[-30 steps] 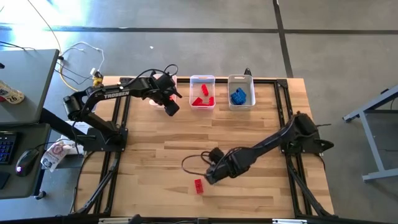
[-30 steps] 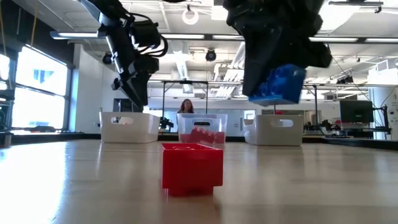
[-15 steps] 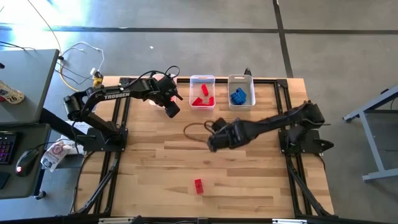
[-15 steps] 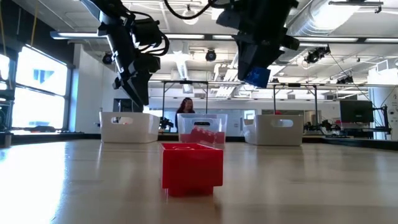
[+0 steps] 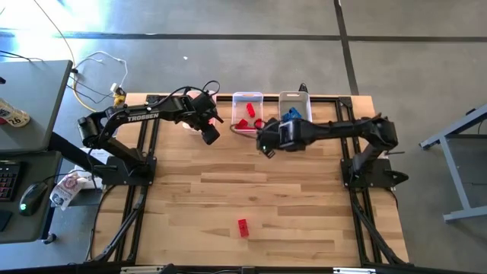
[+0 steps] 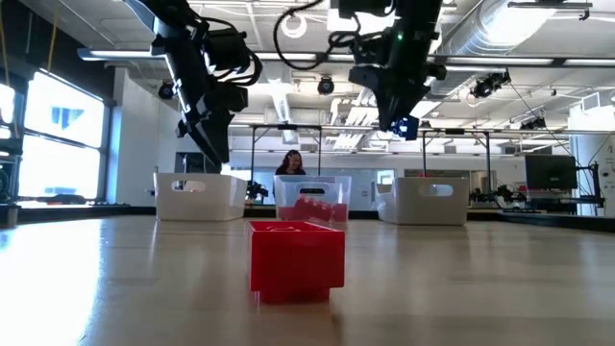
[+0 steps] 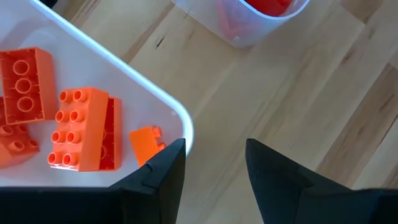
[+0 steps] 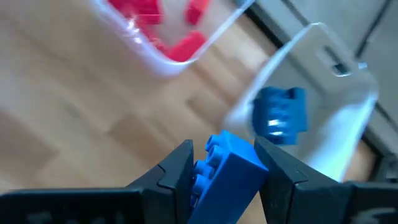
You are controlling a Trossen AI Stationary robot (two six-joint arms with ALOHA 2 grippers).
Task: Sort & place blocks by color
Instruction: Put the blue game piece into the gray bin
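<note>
The right gripper [image 8: 224, 163] is raised above the far part of the wooden table [image 5: 304, 205], near the front edges of the middle and right bins, its fingers closed on a small blue plastic brick [image 8: 227, 171] wedged between them; the low view shows that brick [image 6: 405, 126] carried well clear of the tabletop. The left gripper [image 7: 214, 158] hangs over the near corner of the left translucent white rectangular bin [image 7: 155, 93], fingers parted by a modest gap and holding nothing. That left bin contains several orange plastic bricks [image 7: 84, 127]. The middle translucent white bin [image 5: 247, 97] contains red plastic bricks [image 5: 245, 123]. The right translucent white bin [image 5: 294, 97] holds blue plastic bricks [image 8: 281, 118], partly hidden under the right arm in the high view. One red rectangular plastic brick [image 5: 243, 227] lies alone on the table toward its near edge, well apart from both grippers and all three bins.
</note>
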